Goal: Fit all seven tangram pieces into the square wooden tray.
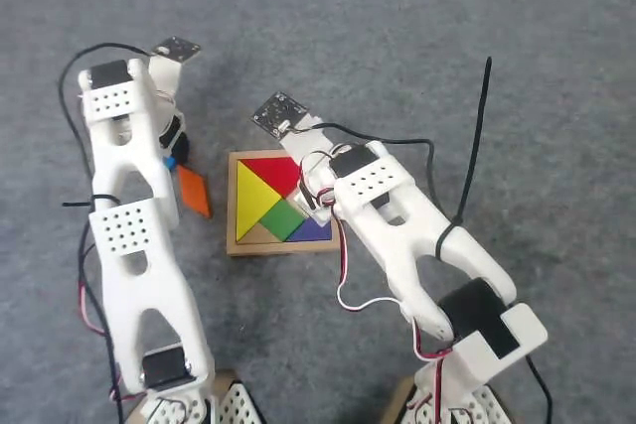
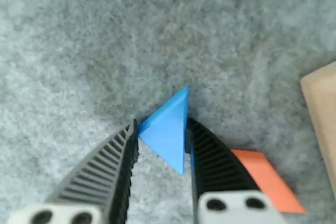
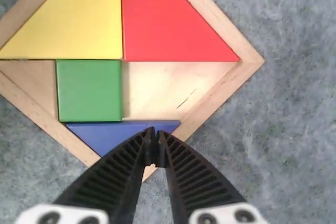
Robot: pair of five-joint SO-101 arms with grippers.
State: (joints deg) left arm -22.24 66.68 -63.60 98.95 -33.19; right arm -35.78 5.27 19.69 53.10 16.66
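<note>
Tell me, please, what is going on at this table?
The left gripper is shut on a light blue wooden triangle beside an orange parallelogram piece, outside the square wooden tray. The right gripper hangs shut and empty over that tray, which holds a yellow triangle, a red triangle, a green square and a dark blue triangle, with bare wood left to fill.

White perforated arms (image 1: 129, 230); black servos (image 1: 475, 307); red, white, black cables (image 1: 341, 285); ribbed black tool fingers (image 2: 215, 161).

Orange piece (image 2: 269, 181) half behind left gripper (image 2: 161, 129)
</note>
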